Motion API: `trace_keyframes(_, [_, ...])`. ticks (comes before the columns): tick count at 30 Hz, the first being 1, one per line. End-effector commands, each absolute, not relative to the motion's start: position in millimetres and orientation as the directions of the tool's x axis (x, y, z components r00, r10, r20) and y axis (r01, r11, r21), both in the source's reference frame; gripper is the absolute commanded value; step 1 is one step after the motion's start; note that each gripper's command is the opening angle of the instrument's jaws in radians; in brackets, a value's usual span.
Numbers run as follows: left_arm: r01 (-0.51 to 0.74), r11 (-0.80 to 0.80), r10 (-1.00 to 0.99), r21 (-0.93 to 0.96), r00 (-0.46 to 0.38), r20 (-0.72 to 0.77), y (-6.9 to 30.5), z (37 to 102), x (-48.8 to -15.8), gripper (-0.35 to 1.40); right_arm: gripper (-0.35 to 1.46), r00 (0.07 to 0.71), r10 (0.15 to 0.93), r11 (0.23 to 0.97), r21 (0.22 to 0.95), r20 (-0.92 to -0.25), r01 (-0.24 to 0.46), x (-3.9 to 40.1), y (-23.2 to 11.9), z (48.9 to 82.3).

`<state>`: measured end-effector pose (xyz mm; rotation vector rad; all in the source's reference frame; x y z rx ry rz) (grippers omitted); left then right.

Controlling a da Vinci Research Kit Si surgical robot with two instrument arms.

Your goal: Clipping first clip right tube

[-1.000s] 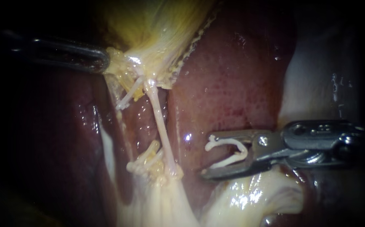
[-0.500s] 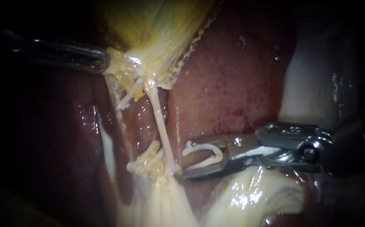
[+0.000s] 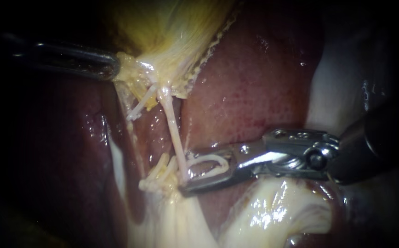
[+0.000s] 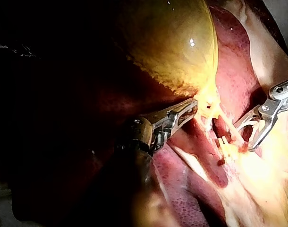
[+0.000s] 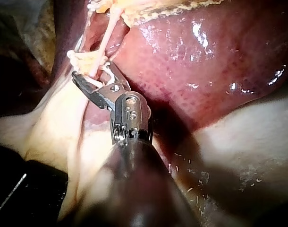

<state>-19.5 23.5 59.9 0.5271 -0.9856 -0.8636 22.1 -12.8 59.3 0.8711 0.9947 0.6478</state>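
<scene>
Status:

- Our right instrument comes in from the right, low across the liver. Its end effector stands wide, and a white clip is seated between the two jaws. Both jaws touch the clip and its legs are spread.
- The right tube is the longer pale strand. It runs from the gallbladder's lower end down and slightly right to the pale stump tissue. Its lower part crosses the mouth of the right end effector, right at the jaw tips, and the upper tip touches it. We can't tell whether the tube sits fully inside the clip's legs.
- In the right wrist view the end effector is also spread, with pale strands at its tips.
- The left tube is the shorter strand, just left of the right tube and well clear of the clip.
- Our left instrument enters from the left, up high. Its end effector is closed narrow on the yellow tissue at the gallbladder's lower end. The left wrist view shows the same, with the end effector pinched onto that tissue just under the yellow bulge.
- A bundle of short pale strands lies just left of the right tube's lower end, beside the right end effector's tips.
- A glossy pale tissue fold lies below the right instrument, on the near side.
</scene>
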Motion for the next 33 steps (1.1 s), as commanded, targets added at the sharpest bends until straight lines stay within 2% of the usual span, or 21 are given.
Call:
trace_keyframes(1, [0.385, 0.568, -0.823, 0.728, 0.275, 0.497, 23.6, 59.9, -19.6, -0.35, 0.5, 0.402, 0.805, 0.503, 0.861, -0.436, -0.074, 22.4, -12.8, 59.4])
trace_keyframes(9, [0.385, 0.568, -0.823, 0.728, 0.275, 0.497, 23.5, 60.0, -19.6, -0.35, 0.5, 0.332, 0.847, 0.44, 0.898, -0.414, -0.004, 23.5, -12.8, 59.3])
trace_keyframes(22, [0.385, 0.568, -0.823, 0.727, 0.275, 0.497, 23.5, 60.0, -19.7, -0.35, 0.44, 0.353, 0.85, 0.375, 0.92, -0.39, 0.114, 24.1, -14.7, 56.1])
trace_keyframes(24, [0.385, 0.568, -0.823, 0.727, 0.275, 0.497, 23.5, 60.0, -19.7, -0.35, 0.41, 0.362, 0.848, 0.369, 0.922, -0.387, 0.122, 24.1, -14.7, 56.1])
trace_keyframes(30, [0.386, 0.568, -0.823, 0.727, 0.275, 0.498, 23.5, 60.1, -19.7, -0.35, 0.12, 0.374, 0.847, 0.357, 0.925, -0.378, 0.129, 23.6, -14.4, 56.6])
trace_keyframes(33, [0.386, 0.568, -0.823, 0.727, 0.275, 0.498, 23.4, 60.1, -19.7, -0.35, 0.06, 0.378, 0.854, 0.336, 0.934, -0.356, 0.12, 23.5, -14.1, 56.9])
